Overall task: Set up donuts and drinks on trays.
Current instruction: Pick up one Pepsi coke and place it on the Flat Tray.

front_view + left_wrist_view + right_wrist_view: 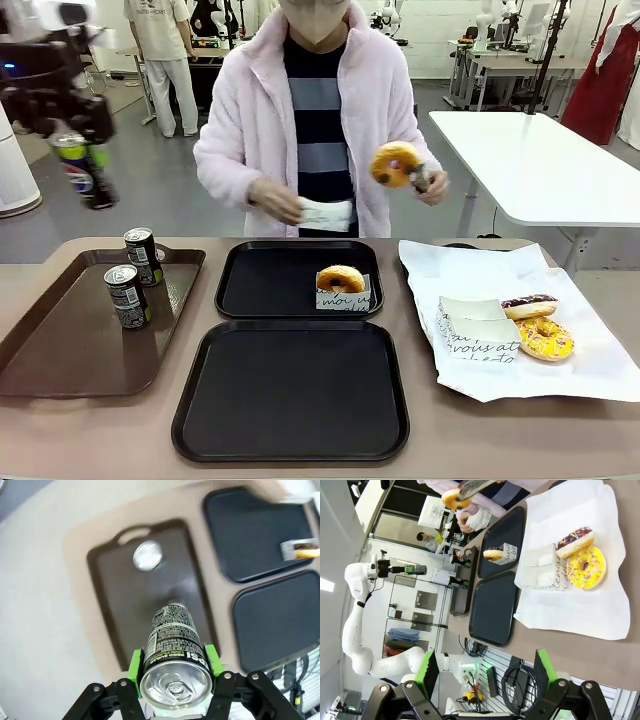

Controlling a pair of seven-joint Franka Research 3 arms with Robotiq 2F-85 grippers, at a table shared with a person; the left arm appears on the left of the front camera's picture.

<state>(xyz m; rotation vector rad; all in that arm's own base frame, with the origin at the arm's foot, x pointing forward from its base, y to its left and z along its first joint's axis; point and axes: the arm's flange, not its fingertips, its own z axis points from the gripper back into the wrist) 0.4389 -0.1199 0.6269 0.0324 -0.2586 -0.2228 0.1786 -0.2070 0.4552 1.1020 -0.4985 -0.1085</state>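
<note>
Black trays number two: the far tray sits just behind the near tray in the middle of the surface. One larger brown tray lies beside them on the robot's left.

Cans number three. A first standing can and a second standing can are upright on the brown tray, and a held can hangs in the air above that tray's far left corner.

Donuts number four:
- a golden donut in a lettered paper holder on the right part of the far tray
- a lifted donut gripped in tongs by the person
- a chocolate donut touching a yellow donut on a white paper sheet at the robot's right

The person's other hand holds an empty paper holder.

The surface is tan and smooth. Beyond it are a grey floor and a white table.

The left pincer is clamped on the held can, with its green pads pressed to both sides just below the silver top. In the left wrist view the can's base points toward the brown tray.

The right pincer stands wide apart with nothing between its fingers, well apart from the donuts on the paper sheet.
</note>
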